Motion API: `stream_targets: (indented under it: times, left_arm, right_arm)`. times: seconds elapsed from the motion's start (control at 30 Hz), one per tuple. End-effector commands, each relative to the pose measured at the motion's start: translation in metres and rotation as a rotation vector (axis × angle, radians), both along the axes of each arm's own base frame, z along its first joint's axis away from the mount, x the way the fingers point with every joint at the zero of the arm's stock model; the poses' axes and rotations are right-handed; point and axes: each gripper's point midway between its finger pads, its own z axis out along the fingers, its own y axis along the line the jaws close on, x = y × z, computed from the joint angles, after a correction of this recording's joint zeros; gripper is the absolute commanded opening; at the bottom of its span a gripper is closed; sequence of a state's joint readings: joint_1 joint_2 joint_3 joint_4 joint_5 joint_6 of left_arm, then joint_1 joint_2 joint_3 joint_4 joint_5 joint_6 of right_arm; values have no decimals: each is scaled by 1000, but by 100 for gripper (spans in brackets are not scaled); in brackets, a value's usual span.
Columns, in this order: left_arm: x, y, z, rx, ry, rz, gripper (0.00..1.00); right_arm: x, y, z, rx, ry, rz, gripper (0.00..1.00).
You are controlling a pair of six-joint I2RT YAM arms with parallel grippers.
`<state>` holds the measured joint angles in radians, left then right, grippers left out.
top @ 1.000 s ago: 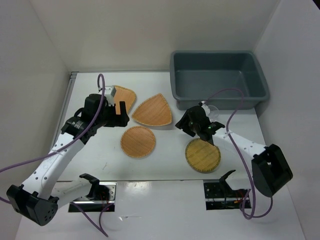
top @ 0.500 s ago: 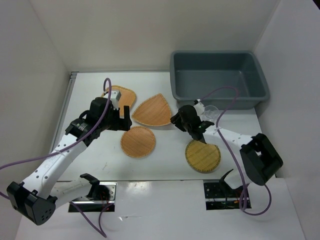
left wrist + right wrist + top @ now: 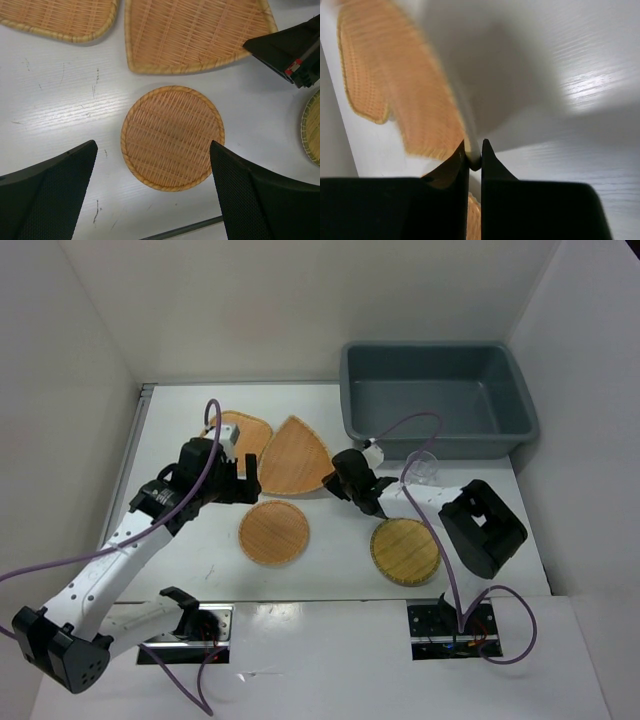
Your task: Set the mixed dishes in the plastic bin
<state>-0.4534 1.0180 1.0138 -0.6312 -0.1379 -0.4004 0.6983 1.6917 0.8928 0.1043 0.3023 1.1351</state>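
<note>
Rim of the triangular plate (image 3: pixel 415 100) sits pinched in the right hand (image 3: pixel 474 152); left hand (image 3: pixel 152 144) spread wide.

No legible text or numbers (small red mark (image 3: pixel 293 65) unreadable).

Jaws of the right gripper (image 3: pixel 474 156) pinch the rim of a woven plate (image 3: pixel 415 105), blurred and tilted edge-up over the white worktop (image 3: pixel 580 75). Its shadow spreads just beside it.

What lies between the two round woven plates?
Only bare white table separates the round plate from the paler round plate, clearest in the top view.
</note>
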Motion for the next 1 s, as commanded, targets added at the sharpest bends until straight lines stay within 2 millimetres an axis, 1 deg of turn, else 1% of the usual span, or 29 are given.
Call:
stream_targets:
  times: [0.0,0.03,0.1,0.13,0.2,0.23,0.3,0.33,0.4,0.43,0.47,0.5,0.53,0.57,0.6,0.63,0.67,0.7,0.73,0.77,0.8,0.83,0.87,0.9,0.97]
  left_arm:
    - [-5,4,4,-18,-20,26,100]
    - [-6,4,7,-22,-29,26,100]
    - [-7,4,3,-25,-18,32,100]
    - [-8,5,5,-29,-26,32,100]
    - [-8,5,6,-29,-26,32,100]
    - [-8,5,6,-29,-26,32,100]
    - [-8,5,6,-29,-26,32,100]
    - [-8,5,6,-29,-26,32,100]
    - [-8,5,6,-29,-26,32,100]
    - [-8,5,6,-29,-26,32,100]
    - [-8,5,6,-29,-26,32,100]
    - [-8,5,6,-29,-26,32,100]
    - [-6,4,5,-29,-26,32,100]
    - [-5,4,5,-29,-26,32,100]
    - [-5,4,5,-29,-26,32,100]
    - [-6,2,5,-34,-24,25,100]
    - [-6,2,5,-34,-24,25,100]
    - [-6,2,5,-34,-24,25,100]
    - [-7,1,5,-39,-21,18,100]
    - [-8,1,7,-43,-29,17,100]
    - [-8,0,7,-48,-27,10,100]
    - [-9,0,10,-54,-37,10,100]
    - [-9,0,10,-54,-38,10,100]
    - [-11,1,9,-54,-38,10,100]
    - [-14,3,10,-55,-39,10,100]
  right_arm:
    - [5,-2,9,-16,-40,-32,0]
    - [8,-2,23,4,-72,-41,0]
    - [1,-7,25,-2,-81,-46,0]
    - [3,-8,42,26,-112,-61,0]
    - [-1,-14,48,34,-131,-72,0]
    - [-1,-17,67,60,-169,-83,0]
    - [-6,-22,77,79,-179,-89,0]
    - [-7,-25,99,113,-222,-98,0]
    - [-11,-28,119,126,-261,-89,0]
    - [-12,-29,133,133,-286,-82,0]
    - [-16,-31,155,158,-323,-66,0]
    - [-19,-29,167,159,-351,-33,0]
    - [-18,-30,188,181,-381,-28,0]
    - [-23,-31,204,195,-400,-11,0]
    - [-22,-36,215,197,-418,-10,0]
    - [-20,-40,234,211,-448,-13,0]
    - [-14,-53,245,215,-467,-48,0]
    - [-12,-65,255,205,-488,-73,0]
    - [-6,-76,271,185,-520,-105,0]
    - [6,-100,278,153,-537,-173,0]
    - [13,-116,274,105,-514,-214,0]
    - [22,-131,289,104,-532,-258,0]
    - [30,-147,292,65,-546,-285,0]
    - [40,-176,293,40,-543,-359,0]
    - [55,-195,296,24,-537,-385,0]
